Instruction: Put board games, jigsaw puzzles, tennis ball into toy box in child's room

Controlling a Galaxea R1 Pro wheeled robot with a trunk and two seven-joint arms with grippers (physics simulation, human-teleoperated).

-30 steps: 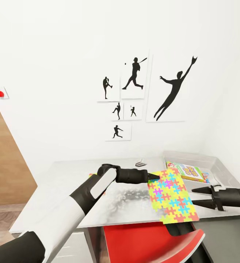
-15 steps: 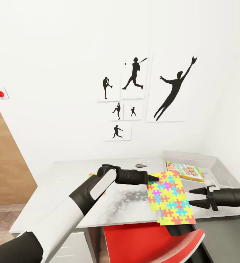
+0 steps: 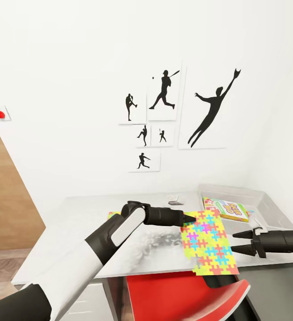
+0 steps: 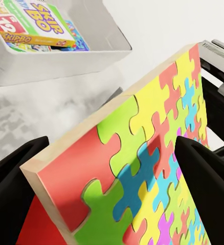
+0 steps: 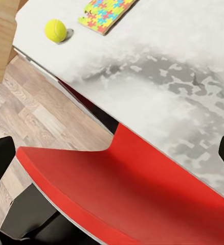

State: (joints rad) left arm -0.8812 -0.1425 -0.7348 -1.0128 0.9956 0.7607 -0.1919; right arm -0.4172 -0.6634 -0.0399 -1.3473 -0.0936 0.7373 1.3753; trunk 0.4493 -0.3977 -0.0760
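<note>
My left tool [image 3: 187, 218], clenched on a jigsaw puzzle [image 3: 207, 243], has moved it slightly away from the toy box [image 3: 271, 200]; right tool [image 3: 236, 241] released.

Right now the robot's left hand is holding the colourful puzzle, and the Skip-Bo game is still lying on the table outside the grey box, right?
Not quite. The left gripper does hold the jigsaw puzzle, but the Skip-Bo game is not lying on the table. It is already inside the toy box. The head view and the left wrist view both show it there.
</note>
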